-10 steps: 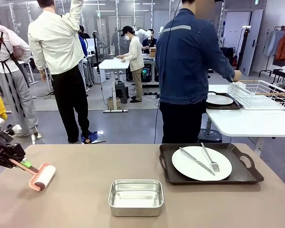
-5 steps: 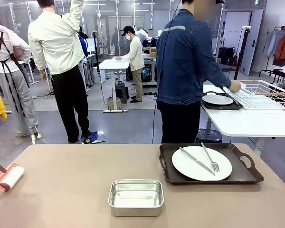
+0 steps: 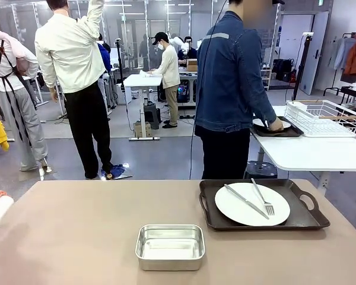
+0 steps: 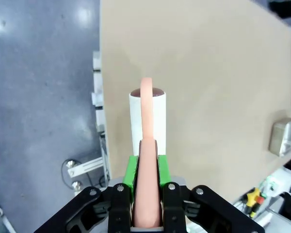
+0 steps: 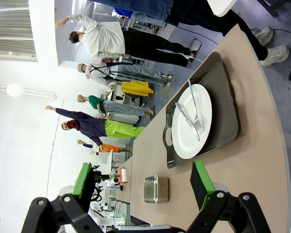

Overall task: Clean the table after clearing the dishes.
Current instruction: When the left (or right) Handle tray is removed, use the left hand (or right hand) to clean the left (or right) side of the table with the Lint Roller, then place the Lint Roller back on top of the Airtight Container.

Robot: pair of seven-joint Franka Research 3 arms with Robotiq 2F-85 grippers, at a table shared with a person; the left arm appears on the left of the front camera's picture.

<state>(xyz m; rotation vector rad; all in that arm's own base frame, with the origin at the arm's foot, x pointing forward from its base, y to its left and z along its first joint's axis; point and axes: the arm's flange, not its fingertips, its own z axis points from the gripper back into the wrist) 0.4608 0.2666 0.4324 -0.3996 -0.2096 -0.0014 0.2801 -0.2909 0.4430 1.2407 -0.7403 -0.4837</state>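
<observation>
Left gripper (image 4: 146, 170) clamped on pink handle of white roller (image 4: 148, 114), perhaps a lint roller, at table (image 3: 77, 237) left edge, right gripper (image 5: 141, 182) wide open, empty, black tray (image 3: 305, 221) holding plate (image 3: 243, 209), knife (image 3: 244, 200), fork (image 3: 261, 198), steel pan (image 3: 169, 246) empty

no text, label, brand, number or sign can be read anywhere in these views.

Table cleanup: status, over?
Left gripper shut on lint roller, at left edge of table. Right gripper open, empty. Plate with knife and fork on black tray, uncleared. Steel pan mid-table, in the way.
</observation>
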